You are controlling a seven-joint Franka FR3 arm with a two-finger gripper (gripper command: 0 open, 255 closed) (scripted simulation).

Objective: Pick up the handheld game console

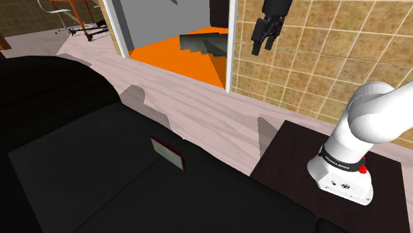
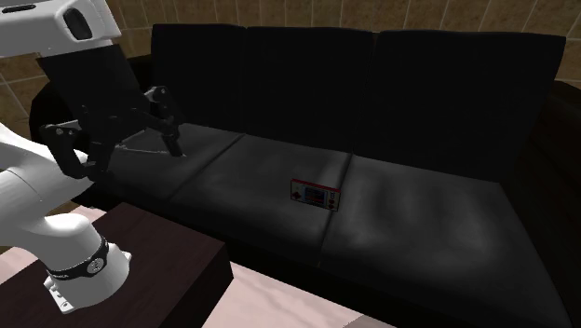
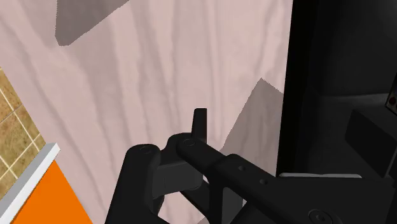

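Observation:
The handheld game console point(image 1: 167, 153) is a small flat rectangle with a red rim and a pale face. It stands upright on its long edge on the black sofa's seat point(image 1: 99, 172), close to the seat's front edge. In the second exterior view the console point(image 2: 314, 195) rests near the seam between the middle and right cushions. My black gripper point(image 1: 261, 47) hangs high in the air over the pale floor, far from the console, in front of the tiled wall. Its two fingers stand apart and hold nothing. In the wrist view, a red sliver of the console point(image 3: 392, 100) shows beyond the sofa's edge.
My white arm's base point(image 1: 341, 169) stands on a dark box point(image 1: 291, 149) beside the sofa. A strip of pale floor point(image 1: 212, 112) runs between the sofa and a tan tiled wall point(image 1: 331, 59). A doorway opens on an orange floor point(image 1: 175, 56). The sofa back point(image 2: 372, 84) rises behind the console.

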